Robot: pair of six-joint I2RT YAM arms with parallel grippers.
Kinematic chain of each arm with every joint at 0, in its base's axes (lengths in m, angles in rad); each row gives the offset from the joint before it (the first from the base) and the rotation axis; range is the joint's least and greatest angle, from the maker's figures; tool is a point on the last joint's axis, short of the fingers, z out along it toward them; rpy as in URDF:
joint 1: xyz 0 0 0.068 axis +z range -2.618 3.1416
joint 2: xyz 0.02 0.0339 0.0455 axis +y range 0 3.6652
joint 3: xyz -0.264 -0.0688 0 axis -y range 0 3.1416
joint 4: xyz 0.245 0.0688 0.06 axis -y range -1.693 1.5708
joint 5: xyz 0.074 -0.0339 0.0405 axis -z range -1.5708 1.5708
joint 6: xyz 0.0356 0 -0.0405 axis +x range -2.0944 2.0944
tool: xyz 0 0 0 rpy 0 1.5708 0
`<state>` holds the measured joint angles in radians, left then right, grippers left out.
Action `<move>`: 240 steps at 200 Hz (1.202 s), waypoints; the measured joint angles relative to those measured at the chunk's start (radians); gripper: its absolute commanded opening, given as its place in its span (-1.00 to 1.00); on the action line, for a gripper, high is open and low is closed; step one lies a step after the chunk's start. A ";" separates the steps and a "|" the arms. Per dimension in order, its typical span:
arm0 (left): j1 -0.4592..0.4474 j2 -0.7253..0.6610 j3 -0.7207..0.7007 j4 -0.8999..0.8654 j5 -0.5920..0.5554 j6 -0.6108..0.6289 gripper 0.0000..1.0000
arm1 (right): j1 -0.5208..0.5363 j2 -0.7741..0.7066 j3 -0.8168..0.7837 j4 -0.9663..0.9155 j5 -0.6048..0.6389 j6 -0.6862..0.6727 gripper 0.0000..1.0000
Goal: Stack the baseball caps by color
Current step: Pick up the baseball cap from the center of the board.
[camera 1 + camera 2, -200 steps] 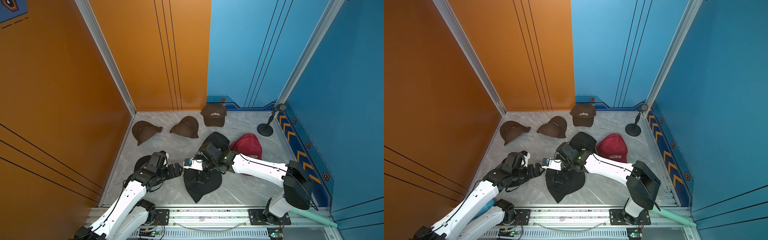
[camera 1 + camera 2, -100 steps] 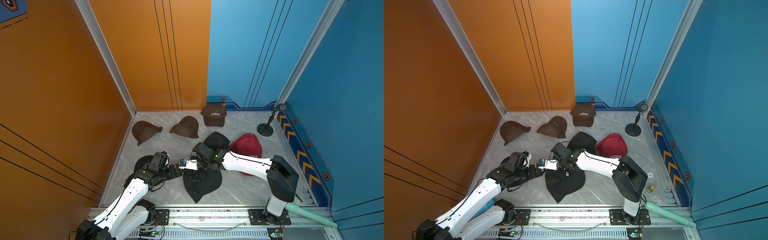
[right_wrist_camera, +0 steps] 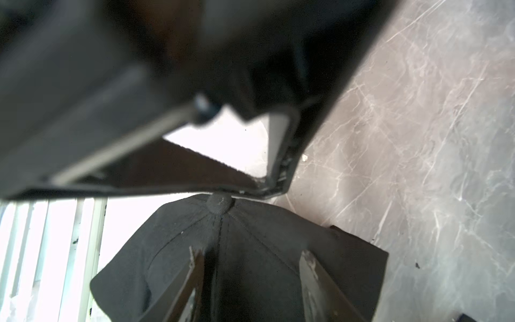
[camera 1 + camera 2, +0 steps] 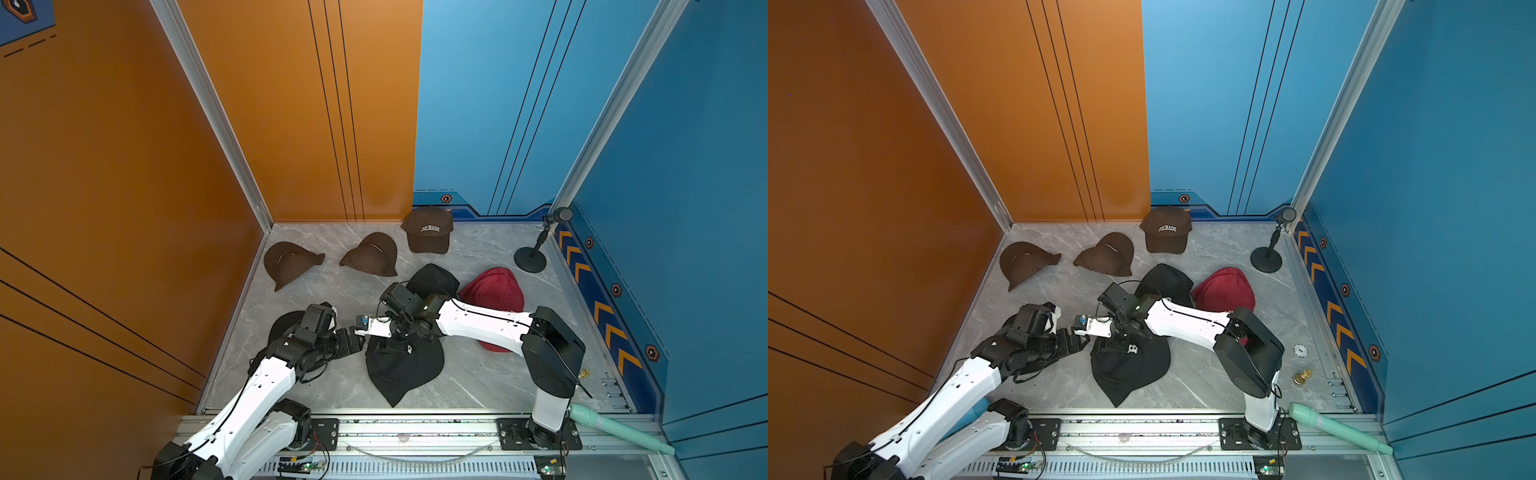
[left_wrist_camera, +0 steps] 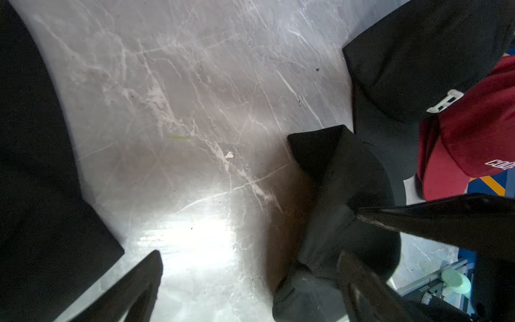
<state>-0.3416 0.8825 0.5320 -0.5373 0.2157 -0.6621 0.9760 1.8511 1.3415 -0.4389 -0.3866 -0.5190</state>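
Right gripper [image 3: 250, 258]: jaws part-way apart, planted astride the centre seam on the crown of a black soft-fabric baseball cap bearing a white letter [image 4: 1129, 370]. Cloth sits between the two fingers; whether they bite on it we cannot tell.

Left gripper [image 5: 250, 251]: jaws spread wide, empty, hovering just beside that cap's crown, near its top button.

We take the black round-based microphone stand [image 4: 530, 259] as landmark. The lettered cap lies flattened on the grey marble-pattern tabletop [image 4: 324, 291], well apart from the stand, on the robot's side of it and to its left. A plain black fabric cap [image 4: 432, 280] lies nearer the stand. A dark red fabric cap lies nearest it. A third black cap [image 4: 284, 328], partly under the left arm, is the farthest from the stand of the black ones. Three dark brown fabric caps [image 4: 370, 259] lie singly, in a row leading left from the stand.

Handling, our judgement: a light, limp crown that folds under the fingers; brim probably stiffer. Cloth is not slippery, so we expect a pinch on a raised fold beside the seam to hold, though the cap should droop when lifted. The brim edge is our fallback hold.
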 measured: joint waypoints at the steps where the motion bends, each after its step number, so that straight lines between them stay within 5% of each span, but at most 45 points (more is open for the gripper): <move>1: 0.000 0.000 0.000 0.000 0.000 0.000 0.96 | 0.000 0.000 0.000 0.000 0.000 0.001 -0.05; 68: 0.004 -0.005 -0.009 -0.003 0.024 -0.002 0.96 | -0.001 0.001 0.004 -0.006 0.014 -0.001 0.49; 143: -0.023 -0.066 -0.106 -0.016 -0.016 -0.096 0.96 | -0.015 -0.151 -0.046 0.002 0.021 0.002 0.65; 240: -0.092 0.064 -0.126 0.116 0.032 -0.118 0.96 | -0.015 -0.172 -0.078 0.003 0.018 -0.002 0.83</move>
<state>-0.4332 0.9466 0.4065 -0.4213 0.2474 -0.7799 0.9611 1.6791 1.2633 -0.4358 -0.3683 -0.5209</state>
